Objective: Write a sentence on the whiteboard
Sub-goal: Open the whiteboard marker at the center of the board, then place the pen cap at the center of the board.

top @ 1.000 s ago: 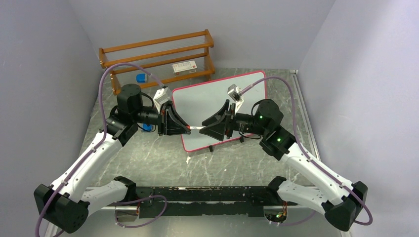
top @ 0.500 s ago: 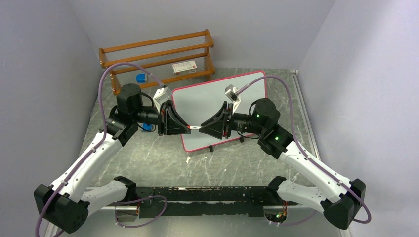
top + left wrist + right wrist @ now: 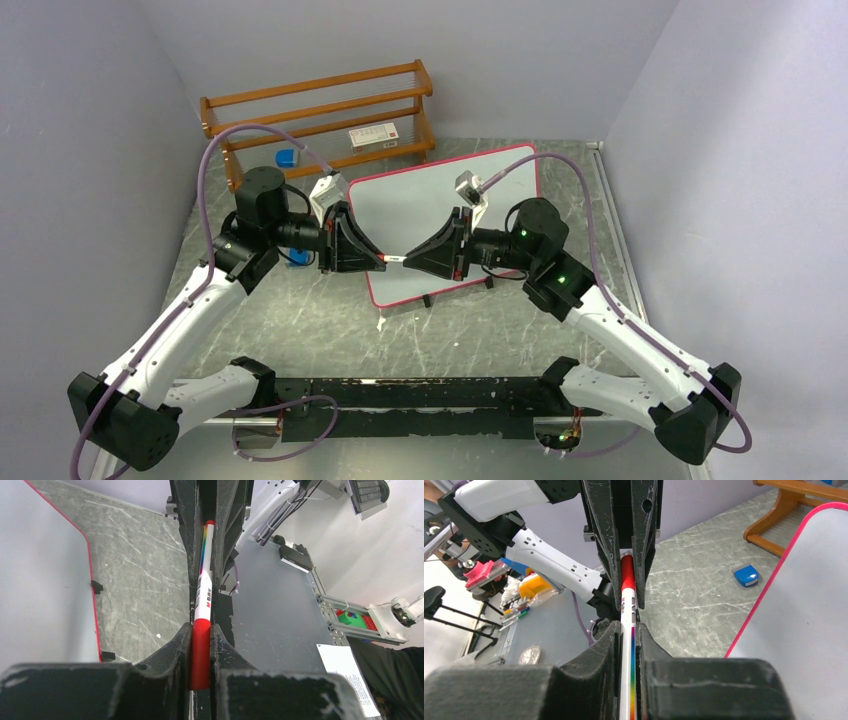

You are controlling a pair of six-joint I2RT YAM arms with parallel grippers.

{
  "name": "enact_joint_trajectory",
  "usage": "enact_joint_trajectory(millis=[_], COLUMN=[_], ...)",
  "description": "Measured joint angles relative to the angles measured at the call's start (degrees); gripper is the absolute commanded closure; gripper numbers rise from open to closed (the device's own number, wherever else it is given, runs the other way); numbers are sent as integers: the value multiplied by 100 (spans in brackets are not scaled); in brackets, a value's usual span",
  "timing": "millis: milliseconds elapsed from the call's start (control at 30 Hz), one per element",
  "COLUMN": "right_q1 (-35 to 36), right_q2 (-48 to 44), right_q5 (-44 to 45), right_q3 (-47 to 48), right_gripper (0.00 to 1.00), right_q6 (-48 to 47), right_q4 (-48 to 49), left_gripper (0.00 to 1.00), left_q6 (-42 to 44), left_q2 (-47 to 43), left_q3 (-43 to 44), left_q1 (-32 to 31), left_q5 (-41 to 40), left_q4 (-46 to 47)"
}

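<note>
Currently both grippers meet mid-frame over whiteboard (image 3: 410,200) near edge. Left gripper (image 3: 377,258) clamped on marker (image 3: 393,259) red cap (image 3: 200,652), right gripper (image 3: 411,260) clamped on barrel (image 3: 628,611). Opposed grips, likely to pull cap off. Board lies centre, blank where visible.
</note>
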Motion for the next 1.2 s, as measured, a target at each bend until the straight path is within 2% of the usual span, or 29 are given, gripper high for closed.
enact_joint_trajectory(millis=[367, 567, 767, 900, 1200], right_q1=[-90, -546, -708, -721, -728], right_q2=[-103, -535, -715, -964, -1368], right_q5=[-9, -39, 26, 428, 1838], right_q3=[151, 168, 170, 170, 262], right_gripper=[100, 100, 100, 100, 100], right_q6=[-398, -763, -1023, -1141, -1469], right_q4=[-494, -1067, -1493, -1773, -2531], left_gripper=[95, 95, 95, 95, 95], left_q6=[7, -35, 227, 459, 413], left_q2=[46, 44, 44, 39, -57], left_q3=[24, 22, 22, 13, -437], left_q1=[-15, 640, 697, 540, -1211], left_q5=[-42, 4, -90, -748, -3265], left_q4=[-22, -85, -494, -1005, -1655])
